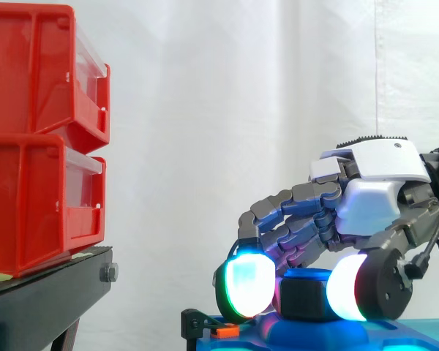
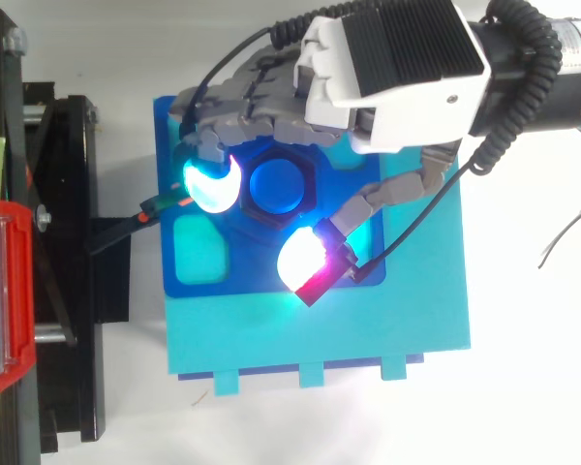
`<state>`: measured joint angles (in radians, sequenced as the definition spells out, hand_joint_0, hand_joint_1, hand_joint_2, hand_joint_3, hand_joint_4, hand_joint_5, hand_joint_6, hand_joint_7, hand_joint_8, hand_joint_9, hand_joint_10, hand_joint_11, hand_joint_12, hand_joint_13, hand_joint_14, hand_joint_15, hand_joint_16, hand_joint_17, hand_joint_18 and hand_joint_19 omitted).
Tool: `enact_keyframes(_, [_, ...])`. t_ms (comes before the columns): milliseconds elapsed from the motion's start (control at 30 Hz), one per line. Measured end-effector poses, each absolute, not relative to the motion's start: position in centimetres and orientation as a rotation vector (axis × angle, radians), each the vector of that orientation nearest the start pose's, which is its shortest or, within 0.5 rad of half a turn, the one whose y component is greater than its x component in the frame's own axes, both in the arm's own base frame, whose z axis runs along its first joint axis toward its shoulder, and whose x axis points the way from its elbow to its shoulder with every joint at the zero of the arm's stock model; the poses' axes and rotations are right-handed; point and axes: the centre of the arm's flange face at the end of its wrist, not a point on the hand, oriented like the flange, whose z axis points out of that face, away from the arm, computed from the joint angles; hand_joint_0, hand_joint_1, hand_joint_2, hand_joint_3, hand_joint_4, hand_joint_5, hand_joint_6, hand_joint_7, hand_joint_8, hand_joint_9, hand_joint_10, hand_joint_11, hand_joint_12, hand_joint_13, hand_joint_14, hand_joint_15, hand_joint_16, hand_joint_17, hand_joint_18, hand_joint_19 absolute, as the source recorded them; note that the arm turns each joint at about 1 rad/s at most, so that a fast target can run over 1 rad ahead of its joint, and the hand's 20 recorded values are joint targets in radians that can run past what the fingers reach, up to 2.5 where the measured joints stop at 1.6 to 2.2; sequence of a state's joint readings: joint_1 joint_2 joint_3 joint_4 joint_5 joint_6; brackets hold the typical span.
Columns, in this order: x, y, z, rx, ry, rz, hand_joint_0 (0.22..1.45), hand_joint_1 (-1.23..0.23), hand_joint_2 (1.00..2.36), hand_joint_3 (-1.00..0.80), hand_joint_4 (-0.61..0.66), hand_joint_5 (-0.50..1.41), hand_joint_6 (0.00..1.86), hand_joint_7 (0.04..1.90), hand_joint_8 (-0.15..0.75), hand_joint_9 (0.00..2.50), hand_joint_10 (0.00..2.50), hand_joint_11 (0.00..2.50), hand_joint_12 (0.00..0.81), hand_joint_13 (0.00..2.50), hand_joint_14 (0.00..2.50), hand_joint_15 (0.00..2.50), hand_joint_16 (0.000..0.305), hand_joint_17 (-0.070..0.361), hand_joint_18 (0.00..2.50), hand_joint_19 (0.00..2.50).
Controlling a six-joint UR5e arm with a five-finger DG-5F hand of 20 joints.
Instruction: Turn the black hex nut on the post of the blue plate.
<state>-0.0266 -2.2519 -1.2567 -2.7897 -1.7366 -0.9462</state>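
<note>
White curtain backs everything in the side view. Red bins, stacked two high, sit on the black stand at 9 o'clock of the work. In the top view the stand runs along the 9 o'clock edge.

The teal base lies flat with the blue plate on its 12 o'clock half. The plate's 9 o'clock edge is just beside the stand.

The hand comes in from about 2 o'clock in the top view and from 3 o'clock in the side view, palm down over the plate. Its fingers are curled down round the black hex nut, with glowing pads on opposite sides. The cyan fingertip is at the nut's 9 o'clock, touching it or nearly so. The white-red thumb pad is at its 5 o'clock. In the side view the thumb pad is against the nut's 3 o'clock flank and the finger pad is close at 9 o'clock, so the hand grips the nut.

The nut sits low on the plate near its middle, ringed around the blue post, whose round top shows from above.

A lighter rounded recess is at 7 o'clock of the nut. A small orange plug sits at the plate's 9 o'clock edge.
</note>
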Motion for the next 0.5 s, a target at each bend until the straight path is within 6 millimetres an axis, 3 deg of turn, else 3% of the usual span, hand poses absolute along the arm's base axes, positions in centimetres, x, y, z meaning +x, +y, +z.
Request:
enact_keyframes(267, [72.7,-13.59,25.05,0.39,1.57,0.596,0.49,-0.98,1.0,-0.5,0.38,-0.24,0.5,1.15,0.443,0.36,0.0,0.18,0.566,0.58,0.01,0.45,0.069,0.154,0.63,0.28])
enact_keyframes(500, [72.69,-13.59,25.01,0.39,1.571,0.595,0.59,-0.97,1.0,-0.5,0.36,-0.24,0.5,1.15,0.429,0.38,0.0,0.15,0.539,0.59,0.01,0.43,0.062,0.14,0.63,0.24])
